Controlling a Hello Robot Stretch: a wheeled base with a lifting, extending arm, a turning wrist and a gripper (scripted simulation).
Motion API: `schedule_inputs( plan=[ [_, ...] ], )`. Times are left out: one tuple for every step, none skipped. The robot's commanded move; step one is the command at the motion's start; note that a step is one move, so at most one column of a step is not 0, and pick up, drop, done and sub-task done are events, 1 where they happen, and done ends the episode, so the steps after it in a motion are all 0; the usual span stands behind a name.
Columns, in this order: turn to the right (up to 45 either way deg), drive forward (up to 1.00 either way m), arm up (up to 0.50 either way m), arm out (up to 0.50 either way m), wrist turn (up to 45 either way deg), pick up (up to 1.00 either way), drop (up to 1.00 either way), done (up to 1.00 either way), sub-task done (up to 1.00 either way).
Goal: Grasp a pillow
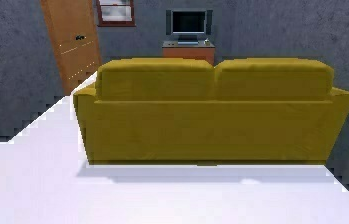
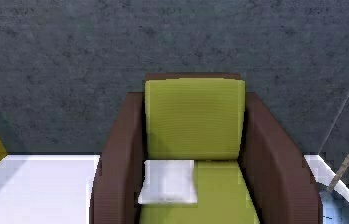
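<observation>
In the arm side view a small pale grey pillow lies flat on the seat of an armchair, toward the seat's left side. The armchair has dark brown arms and a yellow-green back and seat, and it stands against a dark grey wall.
The forward view has the back of a mustard yellow sofa close ahead on a white floor. Beyond it stand a wooden door, a framed window and a television on a small orange stand. A thin rod leans at the arm side view's right.
</observation>
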Motion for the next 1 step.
schedule_inputs(
  plan=[
    [0.0, 0.0, 0.5, 0.0, 0.0, 0.0, 0.0, 0.0, 0.0]
  ],
)
